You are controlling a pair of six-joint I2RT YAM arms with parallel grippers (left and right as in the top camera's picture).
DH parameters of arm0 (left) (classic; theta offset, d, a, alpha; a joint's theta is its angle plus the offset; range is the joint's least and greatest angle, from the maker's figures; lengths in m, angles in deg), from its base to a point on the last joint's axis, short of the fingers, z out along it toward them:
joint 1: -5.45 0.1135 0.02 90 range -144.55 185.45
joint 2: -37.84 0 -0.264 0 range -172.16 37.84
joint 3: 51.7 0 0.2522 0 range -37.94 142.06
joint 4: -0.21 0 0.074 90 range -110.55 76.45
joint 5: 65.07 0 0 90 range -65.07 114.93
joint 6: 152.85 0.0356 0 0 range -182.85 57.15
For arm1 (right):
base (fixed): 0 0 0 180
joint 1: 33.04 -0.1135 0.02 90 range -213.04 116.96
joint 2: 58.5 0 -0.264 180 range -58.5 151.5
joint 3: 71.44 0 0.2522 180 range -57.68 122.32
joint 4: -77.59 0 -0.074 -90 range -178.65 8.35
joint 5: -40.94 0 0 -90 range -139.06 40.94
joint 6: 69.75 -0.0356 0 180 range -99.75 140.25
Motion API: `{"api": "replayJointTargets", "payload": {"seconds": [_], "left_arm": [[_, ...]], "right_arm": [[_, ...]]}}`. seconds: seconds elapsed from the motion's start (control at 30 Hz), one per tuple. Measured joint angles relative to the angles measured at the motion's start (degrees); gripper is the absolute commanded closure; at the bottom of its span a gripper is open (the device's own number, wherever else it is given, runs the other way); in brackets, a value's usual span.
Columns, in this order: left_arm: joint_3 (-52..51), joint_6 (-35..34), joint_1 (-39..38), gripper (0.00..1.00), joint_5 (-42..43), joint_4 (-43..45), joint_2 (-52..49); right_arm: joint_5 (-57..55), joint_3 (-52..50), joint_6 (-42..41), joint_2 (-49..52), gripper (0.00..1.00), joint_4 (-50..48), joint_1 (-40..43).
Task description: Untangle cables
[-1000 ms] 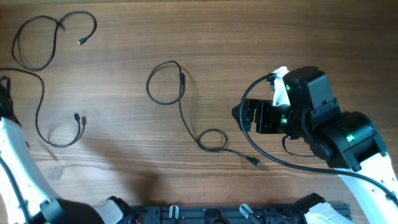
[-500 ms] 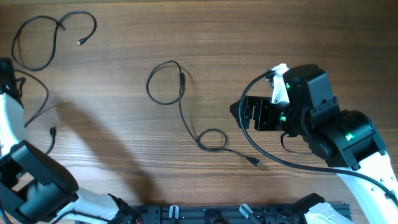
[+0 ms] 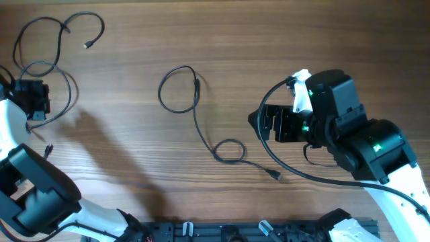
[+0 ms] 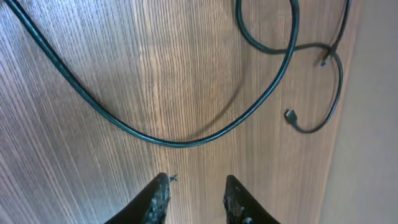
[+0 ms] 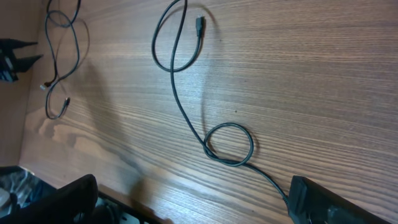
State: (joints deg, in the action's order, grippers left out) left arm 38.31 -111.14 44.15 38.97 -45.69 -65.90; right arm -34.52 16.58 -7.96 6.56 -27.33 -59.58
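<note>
Wood-grain worktop (image 3: 134, 40), three thin black cables spread across it. The right arm (image 3: 366, 144) fills the right side and the left arm (image 3: 30, 195) sits at the left edge. The right tool (image 3: 263, 125) points left with fingers spread wide and nothing between them. The left tool (image 4: 194, 198) is also spread and empty, per its wrist view.

- **Middle:** the middle cable (image 3: 194, 107) lies mid-worktop. Its long axis runs from a big loop at upper left down to its plug (image 3: 275, 175) at lower right. Partway along, a small closed loop (image 5: 251, 144) forms where it crosses itself.
- **Left:** the left cable (image 4: 180, 144) arcs across the front of the left tool's fingertips, near but not between them. Its free end (image 3: 48, 149) lies below the tool in the overhead view.
- **Upper left:** the upper-left cable (image 3: 102, 27) sits in the far left corner. It seems to meet the left cable near the tool; can't tell whether they cross or just touch.

Key relation: the middle cable lies directly left of the right tool, with the small closed loop just below-left. That makes the right arm clearly nearer; the left arm is well apart from it. The left tool's nearer job is the arc ahead, which lies crosswise to its reach, so probably a straight advance and pinch.

Judgement: mostly separated. The self-crossing loop and the left pair remain.
</note>
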Motion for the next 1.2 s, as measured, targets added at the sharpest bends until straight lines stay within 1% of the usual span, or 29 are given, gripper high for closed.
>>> {"api": "replayJointTargets", "payload": {"seconds": [0.1, 0.13, 0.2, 0.23, 0.3, 0.33, 0.4, 0.43, 0.53, 0.63, 0.77, 0.9, 1.03, 1.1, 1.13, 1.17, 1.2], "left_arm": [[0.0, 2.27, 0.0, 0.42, -1.88, -0.15, 0.0], [0.0, 2.8, 0.0, 0.36, -3.69, -0.5, 0.0], [0.0, 3.58, 0.0, 0.33, -8.35, -1.75, 0.0], [0.0, 3.72, 0.0, 0.31, -12.57, -2.71, 0.0], [0.0, 4.04, 0.0, 0.23, -18.29, -3.52, 0.0], [-0.13, 4.2, 0.0, 0.19, -23.41, -3.56, 0.0], [-0.81, 4.46, 0.0, 0.09, -28.37, -2.34, 0.0], [-1.36, 4.48, 0.0, 0.06, -30.86, -1.2, 0.0], [-2.71, 4.7, 0.0, 0.02, -35.12, 1.51, 0.0], [-2.86, 5.92, 0.0, 0.01, -36.61, 4.46, 0.0], [-2.91, 10.21, 0.0, 0.02, -37.4, 9.16, -0.44], [-2.91, 13.99, 0.0, 0.03, -36.13, 11.34, -4.07], [-2.91, 15.13, 0.04, 0.13, -35.1, 12.09, -8.87], [-2.91, 15.67, 0.11, 0.13, -34.6, 12.48, -11.41], [-2.91, 15.91, 0.28, 0.19, -33.79, 12.74, -12.52], [-2.93, 15.93, 0.44, 0.29, -33.18, 12.96, -13.14], [-2.93, 15.85, 0.59, 0.33, -32.81, 13.27, -13.4]], "right_arm": [[0.04, 0.0, 0.0, 0.0, 0.0, 0.39, 0.0], [0.04, 0.0, 0.02, 0.0, 0.0, 0.39, 0.0], [0.07, 0.0, 0.02, 0.0, 0.01, 0.39, 0.0], [0.07, 0.0, 0.11, 0.0, 0.0, 0.39, 0.0], [0.09, 0.0, 0.22, 0.0, 0.0, 0.39, 0.0], [0.24, 0.0, 0.22, 0.0, 0.0, 0.39, 0.0], [0.26, 0.0, 0.22, 0.0, 0.0, 0.42, 0.0], [0.28, 0.0, 0.26, 0.0, 0.0, 0.42, 0.0], [0.42, 0.0, 0.39, 0.0, 0.0, 0.42, 0.0], [0.44, 0.0, 0.39, 0.0, 0.0, 0.39, 0.0], [0.44, 0.0, 0.42, 0.0, 0.0, 0.37, 0.0], [0.44, 0.0, 0.39, 0.0, 0.0, 0.31, 0.0], [0.44, 0.0, 0.39, 0.0, 0.0, 0.37, 0.0], [0.44, 0.0, 0.39, 0.0, 0.0, 0.35, 0.0], [0.44, 0.0, 0.39, 0.0, 0.0, 0.37, 0.0], [0.44, 0.0, 0.39, 0.0, 0.0, 0.37, 0.0], [0.44, 0.0, 0.39, 0.0, 0.0, 0.37, 0.0]]}}
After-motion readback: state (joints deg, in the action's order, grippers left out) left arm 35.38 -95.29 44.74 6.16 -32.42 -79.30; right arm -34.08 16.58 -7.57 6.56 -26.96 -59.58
